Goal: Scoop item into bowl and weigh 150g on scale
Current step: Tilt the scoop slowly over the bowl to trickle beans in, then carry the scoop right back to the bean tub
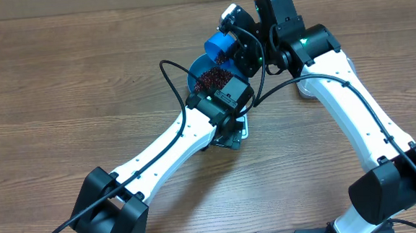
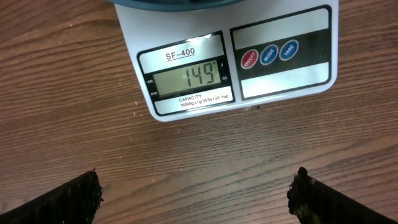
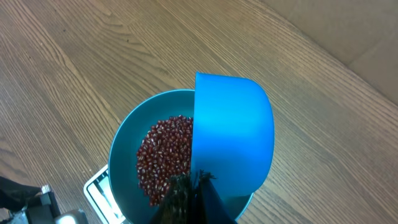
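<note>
- The white kitchen scale [image 2: 186,37] is set on the wooden table [image 2: 62,93], in the half toward the far edge and roughly midway between the left and right edges.
- "149" is shown on the scale's display [image 2: 186,78]. "SF-400" is printed above it, and three round buttons [image 2: 268,55] are seen to its right.
- The bright blue bowl [image 3: 121,146] is stood on the scale, and most of the platform is covered by it.
- The red-brown beans [image 3: 165,155] are heaped inside the bowl.
- The blue scoop [image 3: 233,130] is held over the bowl's rim and tilted, with its outer wall turned to the right wrist camera. It contains red-brown beans.
- The right gripper [image 3: 189,199] is pressed together on the scoop's near end. The handle itself is hidden by the dark fingers.
- The left gripper [image 2: 196,199] is spread wide with nothing between its fingertips [image 2: 78,196]. It is held above bare table just in front of the scale's front edge, apart from the scale.
</note>
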Robot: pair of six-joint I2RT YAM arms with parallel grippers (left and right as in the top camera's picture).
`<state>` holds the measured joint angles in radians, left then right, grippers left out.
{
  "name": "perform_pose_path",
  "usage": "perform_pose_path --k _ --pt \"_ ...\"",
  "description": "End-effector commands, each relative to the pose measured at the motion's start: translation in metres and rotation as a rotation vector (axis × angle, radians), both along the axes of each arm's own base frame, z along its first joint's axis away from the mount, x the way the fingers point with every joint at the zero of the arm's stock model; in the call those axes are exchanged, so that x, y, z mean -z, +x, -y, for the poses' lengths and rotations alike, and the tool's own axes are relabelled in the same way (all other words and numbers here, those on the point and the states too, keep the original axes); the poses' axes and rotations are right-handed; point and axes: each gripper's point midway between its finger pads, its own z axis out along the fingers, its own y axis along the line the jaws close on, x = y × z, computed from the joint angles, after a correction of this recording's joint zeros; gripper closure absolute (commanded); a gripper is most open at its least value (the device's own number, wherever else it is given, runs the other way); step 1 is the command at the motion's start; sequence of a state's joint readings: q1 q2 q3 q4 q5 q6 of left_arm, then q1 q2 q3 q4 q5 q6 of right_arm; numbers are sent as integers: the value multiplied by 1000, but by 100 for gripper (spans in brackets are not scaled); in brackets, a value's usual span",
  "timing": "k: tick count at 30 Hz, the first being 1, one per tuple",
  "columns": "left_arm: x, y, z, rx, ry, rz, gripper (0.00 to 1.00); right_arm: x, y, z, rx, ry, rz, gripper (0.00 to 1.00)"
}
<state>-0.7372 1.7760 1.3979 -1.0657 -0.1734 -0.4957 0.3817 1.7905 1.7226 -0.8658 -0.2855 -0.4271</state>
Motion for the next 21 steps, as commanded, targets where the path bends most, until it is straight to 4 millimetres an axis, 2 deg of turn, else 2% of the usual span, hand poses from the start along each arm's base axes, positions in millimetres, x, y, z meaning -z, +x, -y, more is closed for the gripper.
perform_pose_path --k 1,4,8,10,12,16,21 --pt "-8 2 -4 -19 -6 29 1 -24 0 -6 -3 44 41 96" --pt "-8 2 -4 -19 -6 29 0 -21 6 -5 10 38 46 96" --pt "-8 2 -4 -19 -6 29 1 -15 -6 -9 -25 15 19 96" --pt "-8 2 -4 -19 -6 29 0 -11 5 4 51 -52 49 96" --pt "-8 2 -4 -19 -6 29 0 -13 12 8 106 -37 53 96" --pt "-8 2 -4 -19 -6 29 0 -18 -2 -13 1 64 8 96" --pt "-8 2 -4 -19 -6 29 0 -18 5 -7 55 69 6 96"
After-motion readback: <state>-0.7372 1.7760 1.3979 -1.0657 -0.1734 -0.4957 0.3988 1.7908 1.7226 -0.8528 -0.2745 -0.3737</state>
